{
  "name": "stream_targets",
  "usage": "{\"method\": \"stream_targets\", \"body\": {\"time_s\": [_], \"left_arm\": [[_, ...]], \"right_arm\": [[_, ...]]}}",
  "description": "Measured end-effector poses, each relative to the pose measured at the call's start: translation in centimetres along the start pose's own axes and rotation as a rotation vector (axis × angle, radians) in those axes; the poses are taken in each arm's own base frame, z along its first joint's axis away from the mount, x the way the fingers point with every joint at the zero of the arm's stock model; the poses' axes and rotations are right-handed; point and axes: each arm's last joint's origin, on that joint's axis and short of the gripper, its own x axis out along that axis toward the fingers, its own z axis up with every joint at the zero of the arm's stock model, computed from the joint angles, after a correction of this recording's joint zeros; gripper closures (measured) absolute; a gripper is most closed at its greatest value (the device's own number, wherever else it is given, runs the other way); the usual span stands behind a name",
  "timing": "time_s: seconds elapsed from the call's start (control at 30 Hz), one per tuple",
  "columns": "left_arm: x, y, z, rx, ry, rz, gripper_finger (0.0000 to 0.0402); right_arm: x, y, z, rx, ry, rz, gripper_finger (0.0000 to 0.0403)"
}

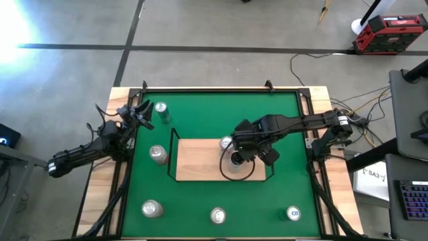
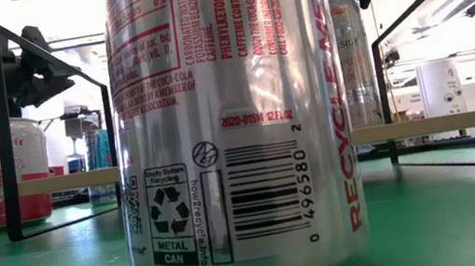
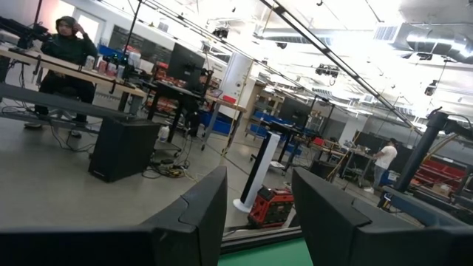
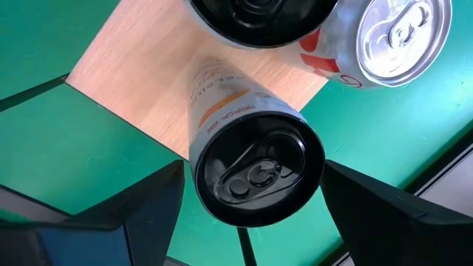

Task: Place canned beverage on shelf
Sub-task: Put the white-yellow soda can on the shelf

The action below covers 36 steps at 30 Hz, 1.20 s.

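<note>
The shelf (image 1: 197, 161), a light-wood board with a black wire rail, lies mid-table. My right gripper (image 4: 255, 214) hangs over its right part, pointing down and open. Its fingers stand either side of a black-topped can (image 4: 255, 177) that rests upright by its base on the board (image 4: 148, 81), with slim gaps to the can. Two more cans stand close to its left on the board: another black-topped one (image 4: 259, 18) and a red-and-white one (image 4: 399, 37). My left gripper (image 3: 259, 214) waits at the table's left edge (image 1: 137, 114), with a narrow gap between its fingers and nothing in it.
Several loose cans stand on the green tabletop (image 1: 281, 114): two left of the shelf (image 1: 162, 110) (image 1: 158, 154) and three along the near edge (image 1: 152, 209) (image 1: 218, 215) (image 1: 293, 213). One silver can (image 2: 232, 124) fills the low view. The shelf's left half is bare wood.
</note>
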Motion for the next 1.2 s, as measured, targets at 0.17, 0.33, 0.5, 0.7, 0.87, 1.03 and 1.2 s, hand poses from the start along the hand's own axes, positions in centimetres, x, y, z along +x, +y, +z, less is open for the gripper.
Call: {"method": "stream_targets", "body": {"time_s": [0.17,0.33,0.5,0.7,0.87,1.03,1.2], "left_arm": [[0.00,0.00,0.00,0.000,0.000,0.000,0.0264],[0.00,0.00,0.00,0.000,0.000,0.000,0.0264],[0.00,0.00,0.00,0.000,0.000,0.000,0.0264],[0.00,0.00,0.00,0.000,0.000,0.000,0.0264],[0.00,0.00,0.00,0.000,0.000,0.000,0.0264],[0.00,0.00,0.00,0.000,0.000,0.000,0.0264],[0.00,0.00,0.00,0.000,0.000,0.000,0.0264]], "right_arm": [[0.00,0.00,0.04,0.055,-0.007,0.004,0.0099],[0.00,-0.04,0.10,0.184,-0.013,0.001,0.0104],[0.00,-0.15,0.25,0.314,-0.031,-0.007,0.0113],[-0.01,-0.18,0.29,0.442,-0.036,-0.006,0.0129],[-0.01,-0.18,0.30,0.422,-0.036,-0.007,0.0150],[-0.01,-0.18,0.27,0.319,-0.032,-0.010,0.0158],[0.03,-0.30,-0.22,0.194,0.002,-0.001,0.0157]]}}
